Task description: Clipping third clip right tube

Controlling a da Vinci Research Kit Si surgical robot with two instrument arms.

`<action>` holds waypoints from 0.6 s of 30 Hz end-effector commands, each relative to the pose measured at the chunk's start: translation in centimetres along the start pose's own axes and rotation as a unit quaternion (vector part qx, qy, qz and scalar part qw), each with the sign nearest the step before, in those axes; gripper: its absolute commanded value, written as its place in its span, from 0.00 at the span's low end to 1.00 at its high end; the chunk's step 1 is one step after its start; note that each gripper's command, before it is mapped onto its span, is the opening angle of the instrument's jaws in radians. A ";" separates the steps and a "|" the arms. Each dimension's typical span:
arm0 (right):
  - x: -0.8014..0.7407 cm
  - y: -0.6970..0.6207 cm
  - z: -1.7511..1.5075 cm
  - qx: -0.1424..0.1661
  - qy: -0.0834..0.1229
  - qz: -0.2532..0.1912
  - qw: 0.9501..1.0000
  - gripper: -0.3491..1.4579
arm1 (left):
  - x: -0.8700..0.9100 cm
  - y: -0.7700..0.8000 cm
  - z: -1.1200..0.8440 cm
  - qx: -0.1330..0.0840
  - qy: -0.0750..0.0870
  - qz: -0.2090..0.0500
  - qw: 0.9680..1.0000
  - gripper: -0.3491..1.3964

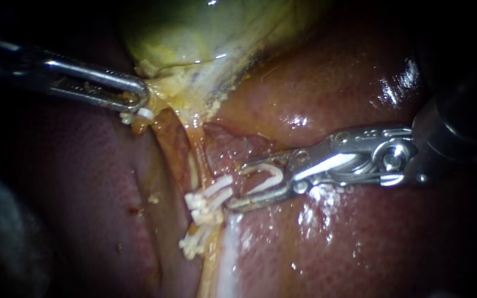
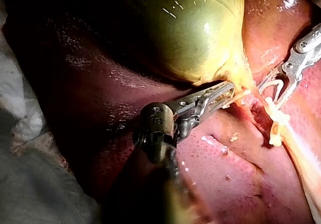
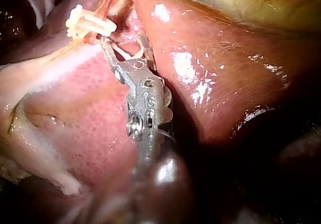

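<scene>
Centrally in the endoscope view, the right instrument (image 1: 237,185) reaches in from the right. Its jaws stand apart around a white loaded clip (image 1: 274,176) that touches both of them. The jaw tips lie just beside the tube (image 1: 196,163) but not around it. That tube runs down from the gallbladder (image 1: 194,33) over the liver (image 1: 327,83); I cannot tell which of the task's tubes it is. Straight ahead of the tips, two white clips (image 1: 212,193) sit close together across the tube, nearly touching the lower jaw's tip. A third clip (image 1: 193,243) sits farther down, a little apart from them. Bare tube shows above the pair, between them and the gallbladder's neck. The left instrument (image 1: 139,102) comes in from the left, well apart from the right one, with its jaws closed on yellowish tissue at the gallbladder's neck. A small white piece (image 1: 142,115) hangs just under their tip, too small to identify. Liver rises on both sides of the tube, so the tube lies in a shallow groove. A pale strip of tissue (image 1: 227,254) runs beside the tube below the right jaws. In the left wrist view, pale cloth (image 2: 20,108) lies beyond the liver's dark edge, beside the left instrument's shaft and well apart from its jaws.
</scene>
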 end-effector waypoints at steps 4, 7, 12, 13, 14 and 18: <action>0.11 -0.08 -0.19 0.019 0.025 0.005 1.000 0.45 | 0.00 -0.03 -0.01 0.000 0.000 0.000 1.000 0.00; 0.25 -0.18 -0.36 0.038 0.051 0.011 0.998 0.45 | -0.01 -0.04 0.00 0.000 0.000 0.001 1.000 0.00; 0.52 -0.32 -0.56 0.055 0.080 0.023 0.995 0.44 | -0.02 -0.05 0.00 0.000 0.000 0.001 1.000 0.00; 0.59 -0.34 -0.58 0.055 0.084 0.025 0.995 0.44 | -0.02 -0.05 0.00 0.000 0.000 0.001 1.000 0.00; 0.63 -0.35 -0.58 0.053 0.085 0.027 0.995 0.44 | -0.02 -0.05 0.00 0.000 0.000 0.001 1.000 0.00; 0.73 -0.35 -0.50 0.049 0.089 0.036 0.994 0.44 | -0.02 -0.05 0.01 0.000 0.000 0.001 1.000 0.00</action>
